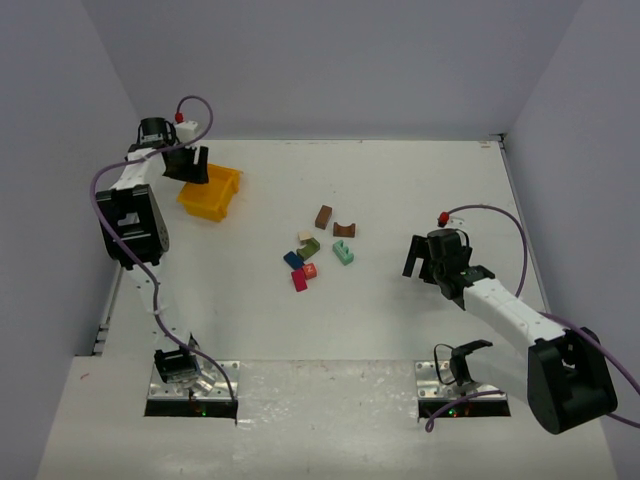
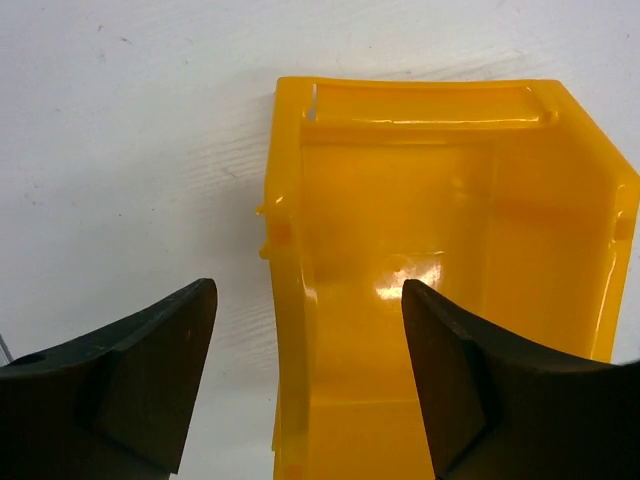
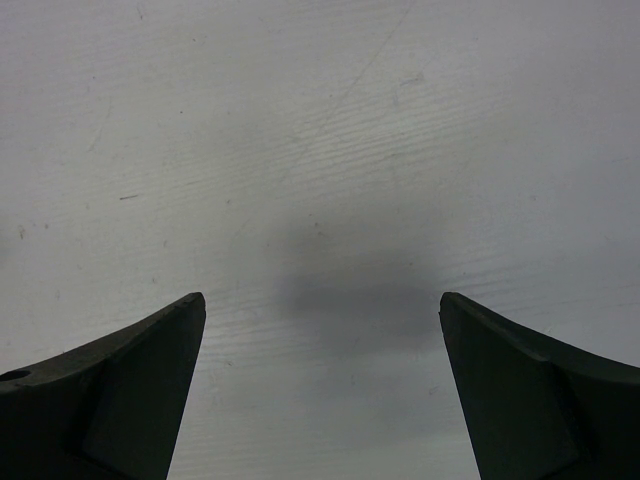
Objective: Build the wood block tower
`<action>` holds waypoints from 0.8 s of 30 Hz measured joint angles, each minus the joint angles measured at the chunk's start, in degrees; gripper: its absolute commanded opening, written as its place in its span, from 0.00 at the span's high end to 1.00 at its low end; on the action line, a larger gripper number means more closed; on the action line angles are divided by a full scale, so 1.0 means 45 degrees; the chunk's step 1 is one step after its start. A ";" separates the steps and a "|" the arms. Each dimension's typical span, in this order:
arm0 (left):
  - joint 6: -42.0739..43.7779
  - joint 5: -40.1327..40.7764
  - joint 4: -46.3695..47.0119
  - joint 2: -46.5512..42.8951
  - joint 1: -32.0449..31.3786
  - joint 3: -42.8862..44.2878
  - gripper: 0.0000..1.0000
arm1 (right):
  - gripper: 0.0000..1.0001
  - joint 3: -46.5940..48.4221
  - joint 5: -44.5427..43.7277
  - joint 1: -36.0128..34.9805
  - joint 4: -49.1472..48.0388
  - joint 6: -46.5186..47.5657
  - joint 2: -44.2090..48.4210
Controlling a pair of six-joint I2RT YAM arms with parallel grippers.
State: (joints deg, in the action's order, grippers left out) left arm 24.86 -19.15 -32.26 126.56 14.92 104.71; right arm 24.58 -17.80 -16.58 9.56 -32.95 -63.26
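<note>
I log wood blocks (image 1: 310, 248) loose on mid worktop (image 1: 420, 180), cluster's long axis slanting from far brown block (image 1: 323, 216) to near red block (image 1: 299, 281), left tool (image 2: 305, 290) released astride yellow tray (image 2: 520, 200) wall, right tool (image 3: 322, 300) released above bare worktop.

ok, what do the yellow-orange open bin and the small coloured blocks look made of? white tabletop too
Yellow-orange open bin: moulded plastic, glossy; bright glare on its floor, thin slightly translucent walls.
Small coloured blocks: likely painted wood, matte; flat colours without glare, grain too small to see.
White tabletop: matte painted or laminated board, perhaps; faint streaks and scuffs, material unclear.
</note>
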 measured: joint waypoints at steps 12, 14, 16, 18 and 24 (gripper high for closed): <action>-0.0993 -0.0030 -0.0347 -0.0480 0.0062 0.0887 0.00 | 0.01 -0.0004 0.0398 0.0000 -0.0037 0.0109 0.0581; -0.1643 -0.0166 -0.0424 -0.0973 0.0057 0.1264 0.00 | 0.01 -0.0036 0.0657 0.0000 -0.0105 0.0162 0.0754; -0.2390 -0.0262 -0.0341 -0.1830 -0.0008 0.1429 0.00 | 0.01 -0.0105 0.0904 0.0000 -0.0189 0.0227 0.0932; -0.3443 -0.0180 0.0000 -0.2944 -0.0140 0.1363 0.00 | 0.01 -0.0164 0.1129 0.0000 -0.0214 0.0250 0.1110; -0.7319 0.2547 0.3171 -0.8612 -0.2666 -0.2775 0.00 | 0.01 -0.0457 0.2048 0.0000 -0.0390 0.0277 0.1866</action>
State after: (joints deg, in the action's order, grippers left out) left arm -8.07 -7.69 -17.99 87.81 2.93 92.22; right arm 22.52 -8.59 -16.58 7.81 -31.70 -54.87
